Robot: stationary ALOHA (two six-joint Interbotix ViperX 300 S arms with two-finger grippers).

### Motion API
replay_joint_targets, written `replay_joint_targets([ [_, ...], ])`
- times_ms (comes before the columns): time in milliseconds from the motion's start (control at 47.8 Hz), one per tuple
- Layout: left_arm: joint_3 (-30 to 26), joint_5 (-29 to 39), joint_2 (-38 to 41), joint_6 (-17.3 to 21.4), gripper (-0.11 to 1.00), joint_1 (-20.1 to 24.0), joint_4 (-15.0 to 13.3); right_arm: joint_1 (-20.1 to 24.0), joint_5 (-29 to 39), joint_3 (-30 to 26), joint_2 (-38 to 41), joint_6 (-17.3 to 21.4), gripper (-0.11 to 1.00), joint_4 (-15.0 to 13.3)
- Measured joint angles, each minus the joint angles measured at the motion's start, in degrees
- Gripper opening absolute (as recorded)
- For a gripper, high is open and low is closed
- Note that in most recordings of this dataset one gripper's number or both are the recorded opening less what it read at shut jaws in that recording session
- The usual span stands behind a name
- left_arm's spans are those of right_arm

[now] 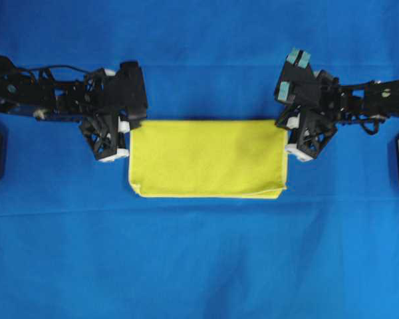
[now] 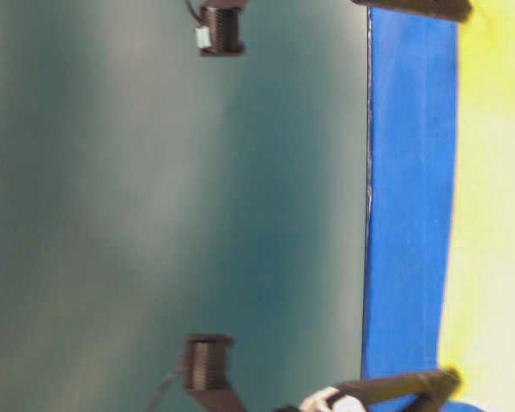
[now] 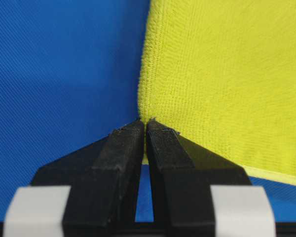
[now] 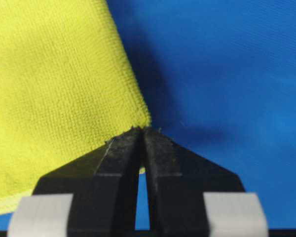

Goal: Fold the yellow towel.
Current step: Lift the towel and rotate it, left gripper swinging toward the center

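The yellow towel point(image 1: 207, 158) sits folded into a rectangle around the middle of the blue surface point(image 1: 199, 266), a bit toward its far edge, with the doubled-up hems running along its near side. The left gripper point(image 3: 145, 122) is clenched onto the towel's far-left corner and the right gripper point(image 4: 141, 129) is pinched tight on the far-right corner, tips pressed together with cloth at the pinch. No brand, label or readable writing anywhere.

The yellow towel point(image 1: 207, 158) is bright yellow with a paler hem and fine woven texture; around it the tabletop point(image 1: 199, 266) is plain saturated blue; both pincers are black, with white blocks.
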Motion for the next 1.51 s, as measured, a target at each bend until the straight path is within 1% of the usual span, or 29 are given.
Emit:
replay_joint_targets([
  [167, -3.08, 5.63, -4.22, -0.18, 0.01, -0.88, 0.09, -0.09, 6.94, -1.14, -7.29, 0.09, 0.02, 0.00],
  [293, -5.01, 9.23, -7.38, -0.09, 0.01, -1.14, 0.09, 0.00, 10.72, -2.29, -13.36, 0.09, 0.02, 0.00],
  [439, -6.06, 10.90, -10.90, -0.18, 0.01, -1.23, 0.00, 0.09, 13.80, -3.34, -18.81, 0.09, 0.02, 0.00],
  [523, -6.24, 11.07, -13.10, 0.53, 0.01, -1.41, 0.09, 0.18, 14.59, -3.60, -20.74, 0.26, 0.02, 0.00],
  [586, -6.24, 11.16, -14.15, 0.35, 0.01, -1.49, 0.00, 0.18, 14.77, -3.52, -21.53, 0.26, 0.02, 0.00],
  [774, -6.24, 11.16, -14.85, -0.26, 0.01, -1.85, 0.09, 0.18, 14.77, -3.60, -21.80, 0.44, 0.02, 0.00],
  [941, -6.24, 11.07, -14.85, -0.53, 0.01, -4.22, 0.09, -0.62, 14.59, -3.60, -21.53, 0.79, 0.02, -0.35],
  [1087, -6.24, 10.37, -14.33, -2.72, 0.01, -6.50, 0.09, -4.31, 12.92, -3.60, -21.36, 0.79, 0.02, -1.32],
  [1234, -6.77, 6.33, -12.39, -4.57, 0.01, -9.58, 0.00, -8.61, 9.76, -3.78, -20.04, 0.97, 0.02, -3.25],
  [1359, -9.05, 2.46, -9.76, -4.13, 0.01, -13.62, 0.00, -11.87, 6.68, -5.27, -17.75, 0.88, 0.02, -4.66],
  [1506, -13.18, -0.79, -5.80, -2.90, 0.01, -17.23, 0.00, -14.33, 1.93, -8.26, -13.54, 0.26, 0.02, -5.71],
])
